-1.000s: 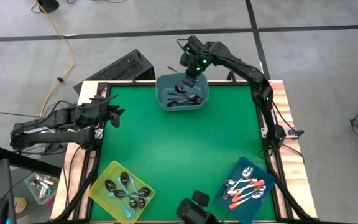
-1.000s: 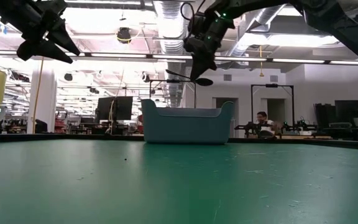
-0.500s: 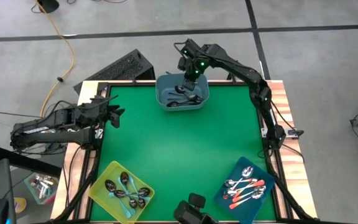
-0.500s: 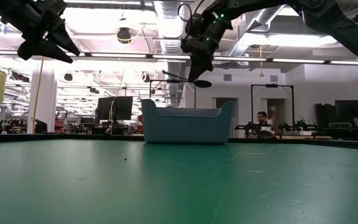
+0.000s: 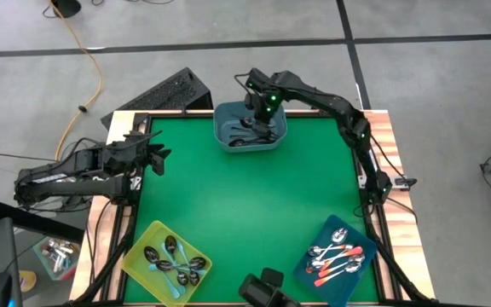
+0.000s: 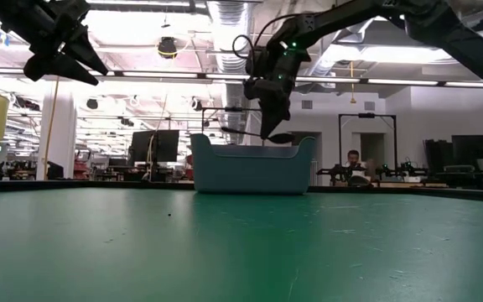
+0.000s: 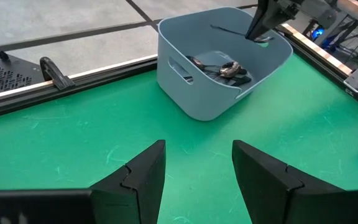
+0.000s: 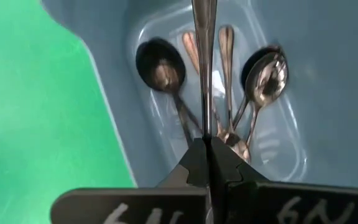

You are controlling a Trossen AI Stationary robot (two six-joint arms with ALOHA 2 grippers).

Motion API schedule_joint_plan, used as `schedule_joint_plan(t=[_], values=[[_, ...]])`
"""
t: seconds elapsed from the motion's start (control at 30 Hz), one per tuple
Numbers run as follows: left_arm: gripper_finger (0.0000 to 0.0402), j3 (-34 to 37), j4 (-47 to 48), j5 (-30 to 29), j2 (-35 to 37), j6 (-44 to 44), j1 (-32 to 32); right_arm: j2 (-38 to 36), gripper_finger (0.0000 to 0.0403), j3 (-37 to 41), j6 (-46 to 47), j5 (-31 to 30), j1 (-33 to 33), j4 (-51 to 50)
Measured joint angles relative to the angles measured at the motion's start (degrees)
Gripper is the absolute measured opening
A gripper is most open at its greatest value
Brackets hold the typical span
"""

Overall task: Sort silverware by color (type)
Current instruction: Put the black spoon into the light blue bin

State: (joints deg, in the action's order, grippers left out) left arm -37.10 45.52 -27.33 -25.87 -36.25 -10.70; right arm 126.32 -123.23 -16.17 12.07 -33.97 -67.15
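Spoon (image 8: 204, 37) level above grey-blue bin (image 5: 225, 136), pinched by right tool (image 8: 207, 149)

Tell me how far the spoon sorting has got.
Mostly done: teal-handled spoons fill the yellow bin, orange-red ones the dark blue bin. The right hand, shut on a dark metal spoon, holds it over the grey-blue bin. The left hand waits open.

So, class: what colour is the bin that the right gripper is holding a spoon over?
Grey-blue bin, clearest in the left wrist view.
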Motion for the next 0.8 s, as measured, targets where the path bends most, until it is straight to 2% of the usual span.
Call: schedule_joint_plan(t=[0.3,0.8], values=[[0.0170,0.0,0.0,0.0,0.0,0.0,0.0,-0.2,0.0006,4.5,1.3,0.0,-0.6,4.6],[0.0170,0.0,0.0,-0.1,0.0,0.7,0.0,0.1,0.0006,6.5,1.2,-0.1,-1.2,6.2]])
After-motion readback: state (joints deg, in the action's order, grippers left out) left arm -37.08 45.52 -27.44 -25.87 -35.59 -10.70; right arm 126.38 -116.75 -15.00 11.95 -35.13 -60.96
